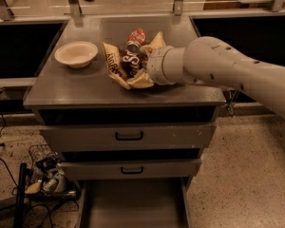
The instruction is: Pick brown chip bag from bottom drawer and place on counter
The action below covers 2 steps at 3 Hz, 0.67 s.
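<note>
The brown chip bag [122, 63] is crumpled on the middle of the counter [76, 87], with white lettering showing. My gripper [145, 71] is at the bag's right edge, at the end of the white arm [218, 65] that reaches in from the right. The arm's wrist hides where the gripper meets the bag. The bottom drawer [133, 205] is pulled out at the foot of the cabinet, and the part of its grey tray that shows has nothing in it.
A cream bowl [76, 53] sits at the counter's left. A red soda can [136, 36] lies just behind the bag. The two upper drawers [128, 136] with black handles are closed. A wire basket of clutter [47, 177] and cables lie on the floor at the left.
</note>
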{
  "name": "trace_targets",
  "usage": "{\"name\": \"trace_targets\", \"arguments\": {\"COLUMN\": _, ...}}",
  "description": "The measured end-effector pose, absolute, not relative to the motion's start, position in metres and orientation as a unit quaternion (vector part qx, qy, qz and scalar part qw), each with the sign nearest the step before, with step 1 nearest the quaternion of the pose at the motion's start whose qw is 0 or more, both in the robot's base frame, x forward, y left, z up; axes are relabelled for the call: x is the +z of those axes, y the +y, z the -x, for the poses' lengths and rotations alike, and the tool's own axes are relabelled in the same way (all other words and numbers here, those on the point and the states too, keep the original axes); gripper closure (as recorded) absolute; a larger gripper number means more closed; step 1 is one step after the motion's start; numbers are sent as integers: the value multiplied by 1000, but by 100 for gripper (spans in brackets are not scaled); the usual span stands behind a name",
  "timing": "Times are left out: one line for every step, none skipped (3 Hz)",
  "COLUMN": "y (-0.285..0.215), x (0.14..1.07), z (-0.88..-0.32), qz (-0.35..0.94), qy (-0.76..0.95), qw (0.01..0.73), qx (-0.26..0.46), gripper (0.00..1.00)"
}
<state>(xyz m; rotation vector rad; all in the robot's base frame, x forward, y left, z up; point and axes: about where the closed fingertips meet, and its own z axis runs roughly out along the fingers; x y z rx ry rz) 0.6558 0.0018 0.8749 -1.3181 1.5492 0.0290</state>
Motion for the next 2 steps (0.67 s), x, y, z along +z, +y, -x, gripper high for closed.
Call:
{"name": "trace_targets", "arguments": {"y": 2, "x": 875, "z": -656, "qz": 551, "qy": 648, "qw": 526, "qx": 12, "gripper": 0}}
{"name": "trace_targets", "arguments": {"y": 2, "x": 875, "z": -656, "qz": 551, "qy": 648, "qw": 526, "qx": 12, "gripper": 0}}
